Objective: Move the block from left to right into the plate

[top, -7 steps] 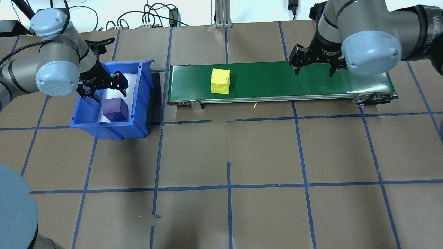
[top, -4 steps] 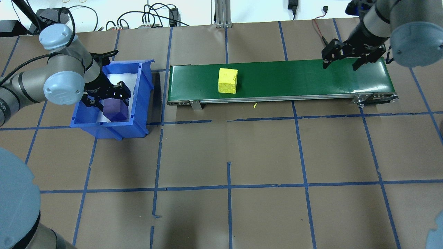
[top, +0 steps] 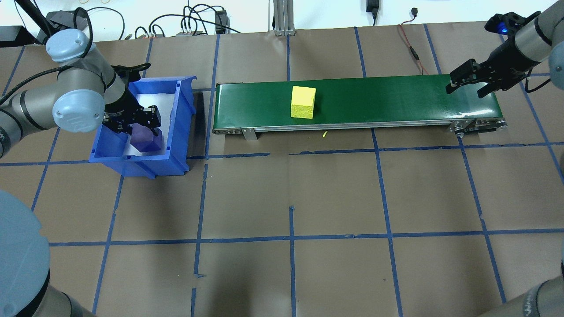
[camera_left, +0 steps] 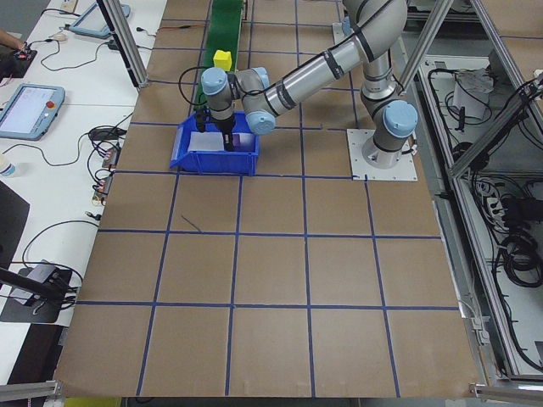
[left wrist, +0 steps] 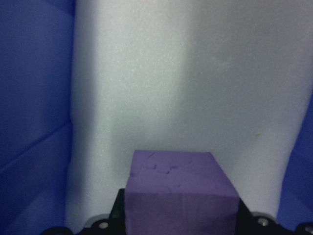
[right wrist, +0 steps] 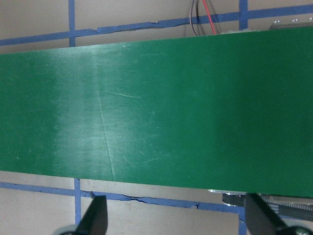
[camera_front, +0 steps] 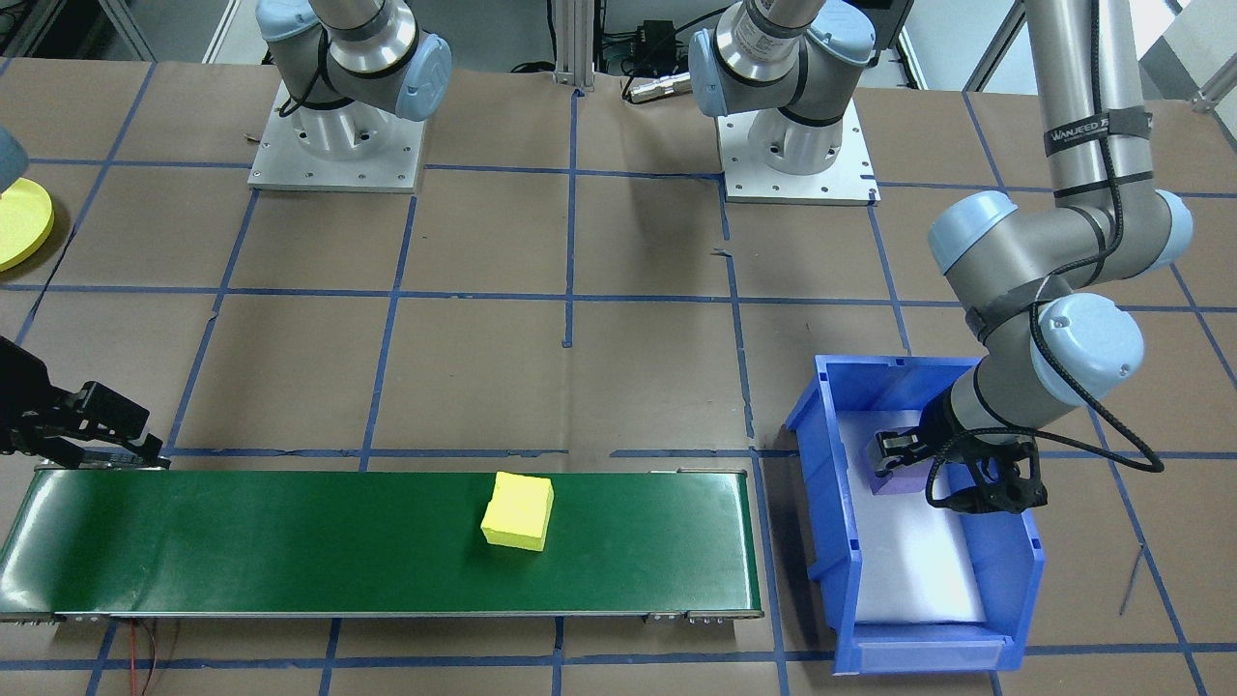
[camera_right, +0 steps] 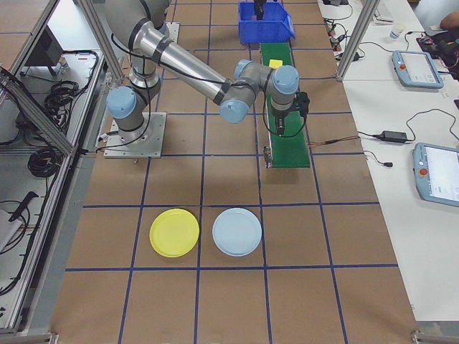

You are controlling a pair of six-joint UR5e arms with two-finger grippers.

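A purple block lies on white foam inside the blue bin. My left gripper is lowered into the bin, its fingers tight against both sides of that block. A yellow block rides on the green conveyor belt, left of its middle. My right gripper hangs open over the belt's right end with nothing between its fingers. The yellow plate lies on the table beyond the robot's right side, outside the overhead view.
A pale blue plate sits beside the yellow one. Cables run along the table's far edge behind the belt. Brown paper with blue tape lines covers the table. Tablets and a hand show at side benches.
The left gripper has come down into the bin around the purple block. The right arm has swung toward the belt's right end. The yellow block has moved rightward along the belt.
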